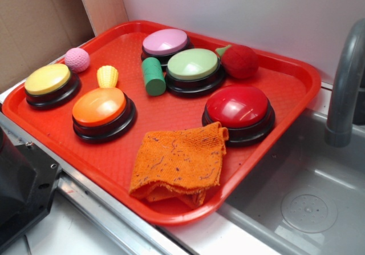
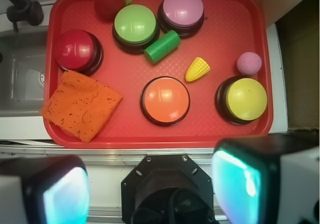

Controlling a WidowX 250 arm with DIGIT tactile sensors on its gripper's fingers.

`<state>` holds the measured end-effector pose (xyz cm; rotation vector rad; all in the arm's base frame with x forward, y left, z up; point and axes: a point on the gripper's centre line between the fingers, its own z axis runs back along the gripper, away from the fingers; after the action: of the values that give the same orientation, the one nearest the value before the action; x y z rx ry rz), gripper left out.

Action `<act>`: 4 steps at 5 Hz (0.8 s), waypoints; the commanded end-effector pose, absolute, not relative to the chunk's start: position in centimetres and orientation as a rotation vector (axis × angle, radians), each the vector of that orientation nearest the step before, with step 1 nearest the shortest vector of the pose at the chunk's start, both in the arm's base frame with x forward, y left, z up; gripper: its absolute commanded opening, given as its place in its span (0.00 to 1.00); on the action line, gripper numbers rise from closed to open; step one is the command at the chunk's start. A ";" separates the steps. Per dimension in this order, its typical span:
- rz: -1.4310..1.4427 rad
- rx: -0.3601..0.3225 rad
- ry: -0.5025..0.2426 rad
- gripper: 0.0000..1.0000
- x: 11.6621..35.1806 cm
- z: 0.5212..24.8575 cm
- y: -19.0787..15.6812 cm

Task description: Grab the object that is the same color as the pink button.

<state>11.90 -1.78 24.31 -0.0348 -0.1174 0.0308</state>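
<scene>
A small pink dimpled ball (image 1: 77, 60) (image 2: 249, 63) lies near the tray's far left corner, just behind the yellow button (image 1: 49, 80) (image 2: 245, 99). The pink button (image 1: 165, 42) (image 2: 183, 8), a lilac dome on a black base, stands at the back of the red tray (image 1: 288, 92) (image 2: 125, 134). My gripper (image 2: 152, 189) hangs high above the tray's near side, open, with nothing between its two teal pads (image 2: 237, 181). Its fingers do not show in the exterior view, only the robot's black base (image 1: 20, 189).
On the tray also stand a green button (image 1: 193, 65), a red button (image 1: 237, 107) and an orange button (image 1: 99, 108). A green cylinder (image 1: 153, 76), yellow corn toy (image 1: 107, 76), red strawberry toy (image 1: 239, 61) and orange cloth (image 1: 179, 161) lie among them. A sink (image 1: 308, 203) with a grey faucet (image 1: 345, 84) is to the right.
</scene>
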 end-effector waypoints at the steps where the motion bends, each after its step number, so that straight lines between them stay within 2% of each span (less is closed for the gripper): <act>1: 0.031 -0.035 -0.117 1.00 11.9 24.3 -1.8; 2: 0.087 0.011 -0.115 1.00 13.4 22.5 -0.7; 4: 0.240 -0.066 -0.073 1.00 17.8 19.4 6.4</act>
<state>17.46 6.18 18.28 -0.0747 -0.0286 0.2446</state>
